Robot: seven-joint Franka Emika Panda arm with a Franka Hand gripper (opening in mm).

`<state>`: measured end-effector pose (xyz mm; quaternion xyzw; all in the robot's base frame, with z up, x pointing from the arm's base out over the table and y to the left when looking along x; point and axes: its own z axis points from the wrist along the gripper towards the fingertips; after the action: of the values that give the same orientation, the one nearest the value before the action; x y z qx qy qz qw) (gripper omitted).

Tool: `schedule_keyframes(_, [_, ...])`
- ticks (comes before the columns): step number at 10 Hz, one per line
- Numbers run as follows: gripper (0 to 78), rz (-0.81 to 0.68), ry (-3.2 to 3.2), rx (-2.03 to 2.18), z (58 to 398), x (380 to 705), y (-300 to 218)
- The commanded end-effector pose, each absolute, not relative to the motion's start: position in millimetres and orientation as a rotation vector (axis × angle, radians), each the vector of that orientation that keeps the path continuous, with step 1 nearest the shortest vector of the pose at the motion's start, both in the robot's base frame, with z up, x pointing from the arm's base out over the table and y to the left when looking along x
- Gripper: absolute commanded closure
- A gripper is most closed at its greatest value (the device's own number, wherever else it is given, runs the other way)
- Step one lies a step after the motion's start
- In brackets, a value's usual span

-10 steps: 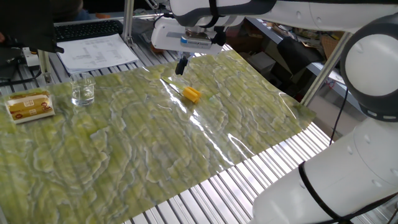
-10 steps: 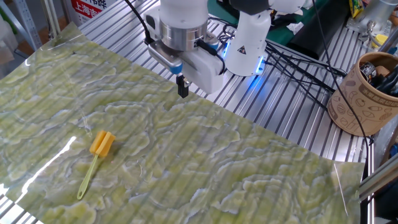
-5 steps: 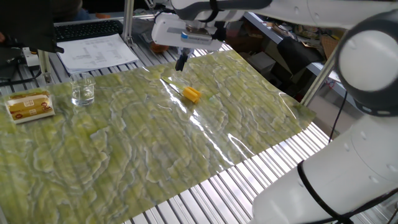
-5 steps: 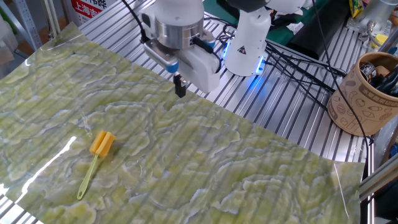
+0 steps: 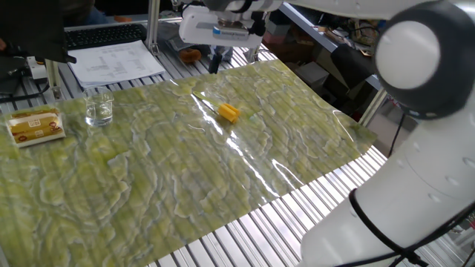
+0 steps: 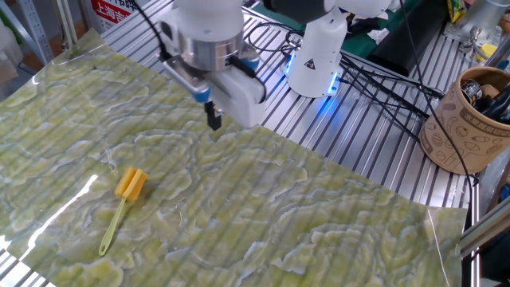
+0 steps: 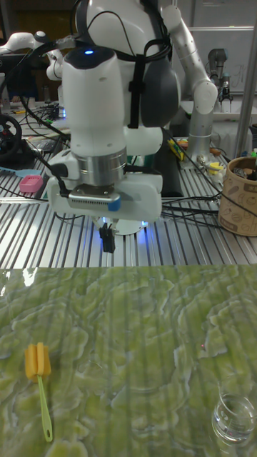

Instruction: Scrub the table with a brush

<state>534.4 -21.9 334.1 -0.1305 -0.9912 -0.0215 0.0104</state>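
Brush [image 6: 131, 184] lying alone on the table [image 6: 319, 223], gripper [image 6: 213, 119] hanging over the sheet's far edge.

Taking the brush as the mark in the tall fixed view: it lies flat toward the sheet's left side, blocky yellow-orange head up, thin pale handle trailing down, open green sheet all round it. Up and right of it, well apart, the gripper [image 7: 107, 239] hangs above the bare slats, fingers together and holding nothing. Far right, near the bottom edge, stands a clear glass [image 7: 234, 420].

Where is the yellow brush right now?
The brush lies flat on the green sheet, left in the other fixed view, apart from the gripper.
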Motion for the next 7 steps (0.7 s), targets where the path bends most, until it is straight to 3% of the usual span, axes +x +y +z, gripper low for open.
schedule_keyframes(1, [77.6,-0.047,-3.094,-0.386,329.4,569.7,-35.2])
schedule_keyframes(7, [77.6,-0.049,-3.091,-0.463,322.3,577.0,-35.0])
